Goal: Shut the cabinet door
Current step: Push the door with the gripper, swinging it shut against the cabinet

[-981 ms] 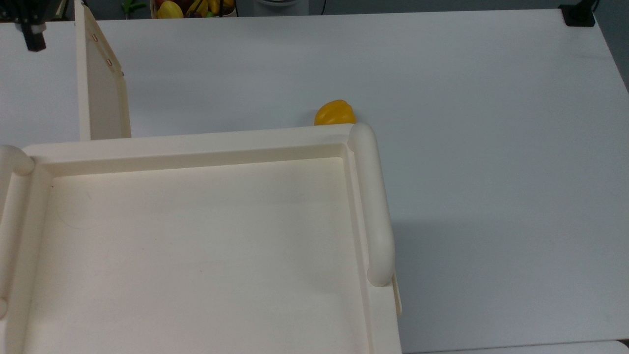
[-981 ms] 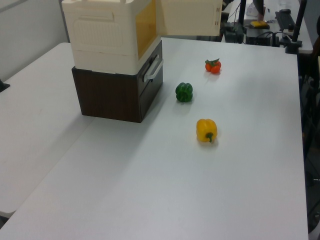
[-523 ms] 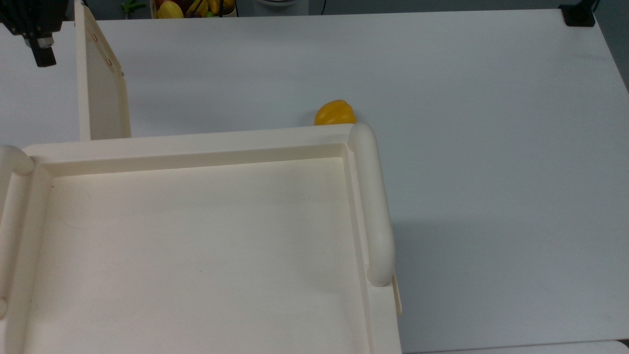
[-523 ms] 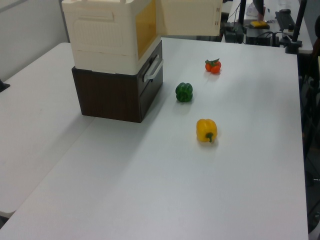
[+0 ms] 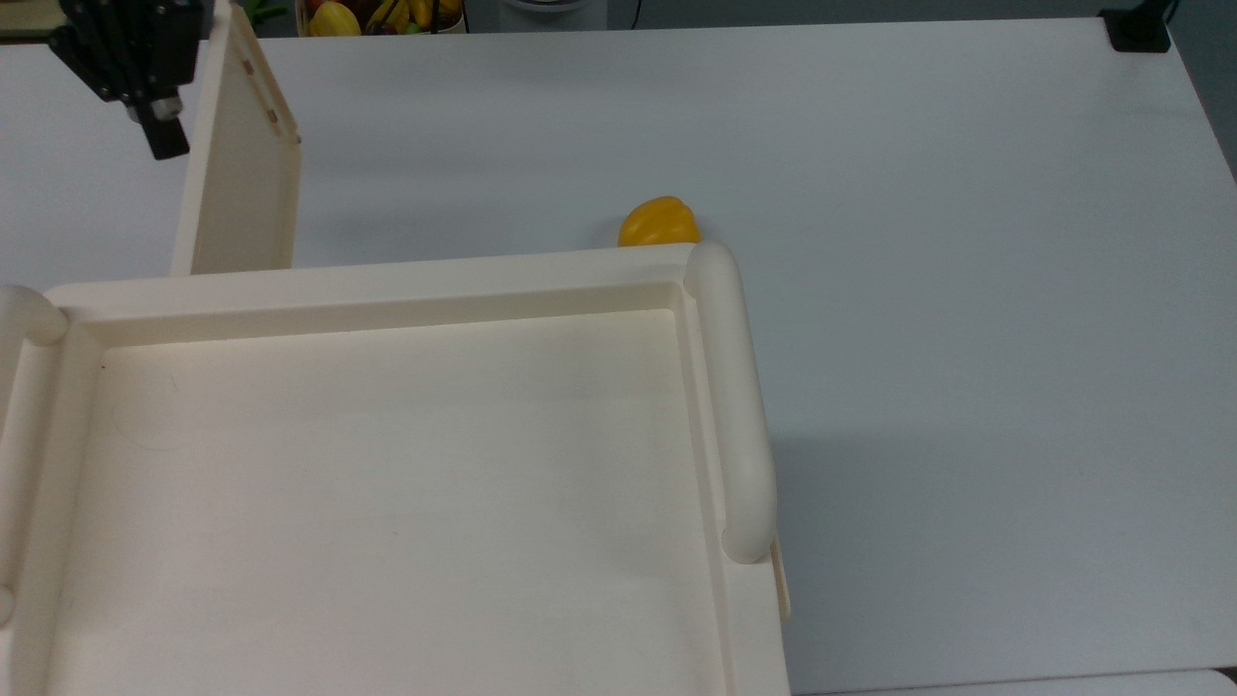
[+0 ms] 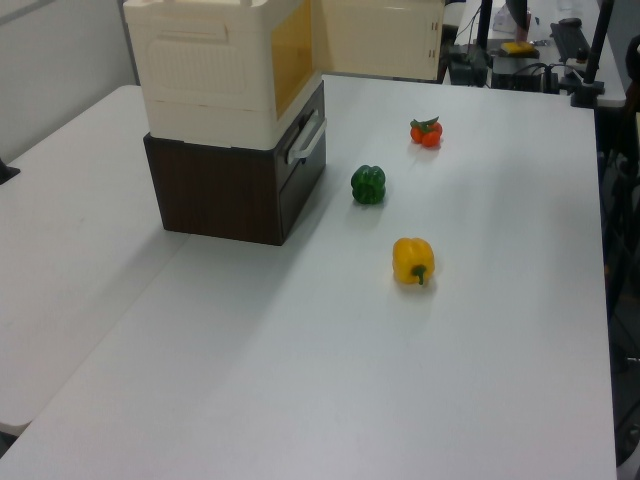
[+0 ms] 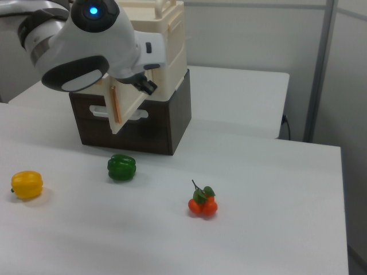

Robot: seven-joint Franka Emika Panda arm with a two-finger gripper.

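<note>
The cream cabinet fills the top view's lower left, and in the left view the cabinet sits on a dark brown drawer unit. Its cabinet door stands open, angled out from the front left corner in the top view. The cabinet door shows as a flat panel in the left view, and the cabinet door is edge-on in the right view. My gripper is right against the door's outer face on the top view's left. Below the white arm in the right view is the gripper.
A yellow pepper, a green pepper and a tomato cluster lie on the white table in front of the cabinet. The yellow pepper peeks out beyond the cabinet's rim. A fruit basket sits at the far edge.
My gripper moved toward the top view's right and downward, reaching the door. The door has swung a little toward the top view's right.
</note>
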